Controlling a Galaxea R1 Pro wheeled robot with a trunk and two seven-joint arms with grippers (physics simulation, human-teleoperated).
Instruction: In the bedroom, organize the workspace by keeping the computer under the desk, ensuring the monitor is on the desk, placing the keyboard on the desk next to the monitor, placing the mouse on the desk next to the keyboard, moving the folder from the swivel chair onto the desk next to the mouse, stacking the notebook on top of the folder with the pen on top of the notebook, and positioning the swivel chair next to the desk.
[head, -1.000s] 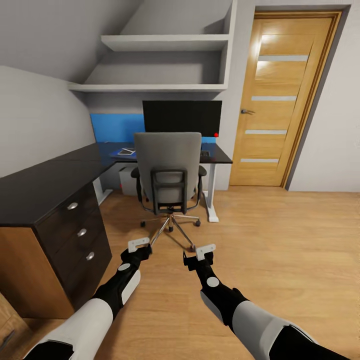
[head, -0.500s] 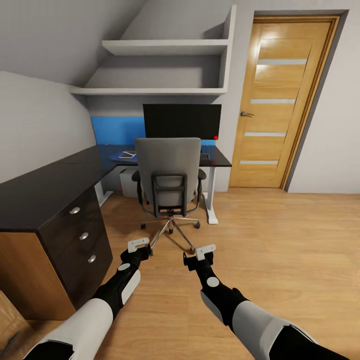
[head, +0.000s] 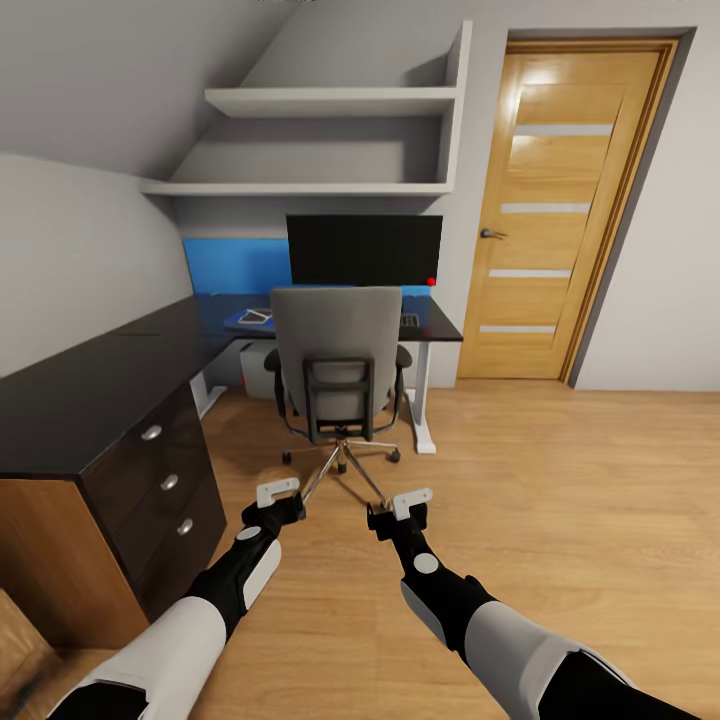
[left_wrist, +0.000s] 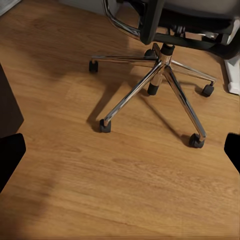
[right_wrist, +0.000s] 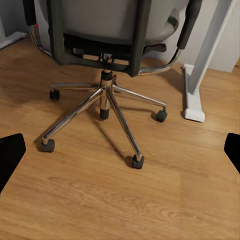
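I have both arms stretched low and forward over the light wooden floor (head: 560, 470), the left gripper (head: 278, 497) and the right gripper (head: 398, 510) each carrying nothing; in both wrist views the dark fingertips sit at the far edges with bare floor between them, so I read both as spread wide. I take the low, level carry as a travelling posture that leaves the head view free for lining up on the grey-backed swivel chair with black armrests and a chrome five-star base (head: 338, 365). That chair stands just in front of the long black-topped L-shaped desk with white legs and a knobbed drawer unit (head: 95, 385), its back turned toward me, which puts it between me and most of what I need to check. The wide black-fronted monitor (head: 365, 249) is on the desk behind it, upright against a blue panel (head: 235, 263) on the wall. A small blue patch with a pale flat rectangle on it lies on the desk to the left of the chair back — probably the blue folder (head: 243, 321) with the thin grey notebook (head: 257, 316) on top, though it is too small to be sure, and any pen there I cannot make out. A sliver of the slim keyboard (head: 409, 321) peeks out at the right of the chair back; the mouse and the seat itself are screened by the backrest. A pale box (head: 256, 368) under the desk may be the computer — partly hidden, so I cannot confirm it.
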